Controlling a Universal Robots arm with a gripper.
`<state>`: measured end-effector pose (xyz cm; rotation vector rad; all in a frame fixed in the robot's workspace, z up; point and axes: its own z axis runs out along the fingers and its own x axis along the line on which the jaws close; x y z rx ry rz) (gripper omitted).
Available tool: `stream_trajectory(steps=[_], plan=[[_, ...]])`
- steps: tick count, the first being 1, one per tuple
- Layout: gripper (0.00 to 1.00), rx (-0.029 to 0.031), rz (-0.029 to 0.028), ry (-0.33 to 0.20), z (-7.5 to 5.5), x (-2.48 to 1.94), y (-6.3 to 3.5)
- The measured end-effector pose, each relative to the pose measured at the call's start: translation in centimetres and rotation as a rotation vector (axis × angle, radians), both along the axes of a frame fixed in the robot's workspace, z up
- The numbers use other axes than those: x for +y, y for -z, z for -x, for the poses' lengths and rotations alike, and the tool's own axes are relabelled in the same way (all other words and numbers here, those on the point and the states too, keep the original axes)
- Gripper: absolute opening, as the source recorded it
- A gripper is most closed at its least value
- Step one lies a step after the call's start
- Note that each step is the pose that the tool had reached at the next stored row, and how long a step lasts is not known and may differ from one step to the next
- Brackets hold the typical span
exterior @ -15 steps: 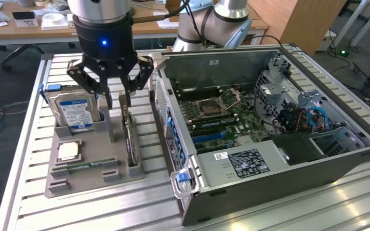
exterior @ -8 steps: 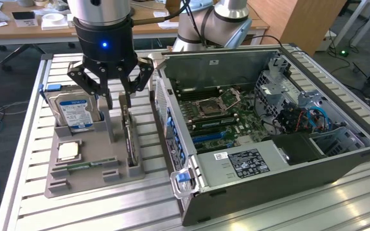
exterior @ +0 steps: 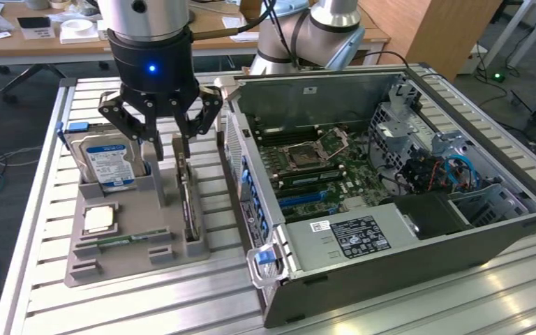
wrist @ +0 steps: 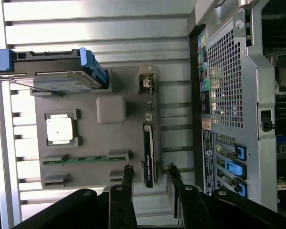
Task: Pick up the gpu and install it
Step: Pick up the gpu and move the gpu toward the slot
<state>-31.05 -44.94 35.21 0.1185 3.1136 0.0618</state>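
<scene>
ribbed aluminium slats make up the bench point(exterior: 109, 307), pale and shiny, with wooden desks and cables in the room behind. on it sits a matte grey tray point(exterior: 128, 230), blocky and moulded with slots and pockets. at its far left corner, in the exterior view, a silver hard drive point(exterior: 109, 164) with a blue label stands upright in a blue-edged carrier. nearer lies a square metal-topped processor point(exterior: 98, 220) in its pocket, and nearer again a slim green memory stick point(exterior: 133, 239) stands on its long edge.

the gpu point(exterior: 190, 202) stands on its long edge in a slot along the tray's right side in the exterior view, just beside the open computer case point(exterior: 389, 244). it is a thin, dark, flat card, seen edge-on from the wrist view point(wrist: 150, 152). its long axis runs near to far, parallel to the case's perforated steel rear panel point(wrist: 229, 95). its far end meets a pale piece; whether that is the card's bracket or part of the tray i cannot tell.

the gripper point(exterior: 168, 143), black with jointed linkage fingers, hangs above the card. its fingers point(wrist: 128, 174) are spread, one on each side of the card's edge with a gap on both sides, grasping nothing.

inside the case a green motherboard point(exterior: 315, 167) lies exposed.
</scene>
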Motion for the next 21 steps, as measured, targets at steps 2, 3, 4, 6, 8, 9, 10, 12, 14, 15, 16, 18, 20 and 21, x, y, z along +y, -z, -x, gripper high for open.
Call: stream_trajectory(steps=[2,3,4,6,8,9,10,12,14,15,16,18,20,21], plan=[[0.42,0.0001,0.0001,0.000,0.00,0.00,0.08],[0.42,0.0001,0.0001,0.000,0.00,0.00,0.12],[0.42,0.0001,0.0002,0.000,0.00,0.00,0.15],[0.42,0.0002,0.0001,0.000,0.00,0.00,0.20],[0.42,0.0001,0.0001,0.000,0.00,0.00,0.26],[0.42,0.0000,0.0000,0.000,0.00,0.00,0.30],[0.42,0.0000,0.0000,0.000,0.00,0.00,0.34],[0.42,0.0001,0.0001,0.000,0.00,0.00,0.40],[0.42,0.0002,0.0001,0.000,0.00,0.00,0.46],[0.42,0.0001,0.0002,0.000,0.00,0.00,0.48],[0.42,0.0001,0.0001,0.000,0.00,0.00,0.50],[0.42,0.0001,0.0002,0.000,0.00,0.00,0.54],[0.42,0.0001,0.0001,0.000,0.00,0.00,0.58],[0.42,0.0001,0.0001,0.000,0.00,0.00,0.61]])
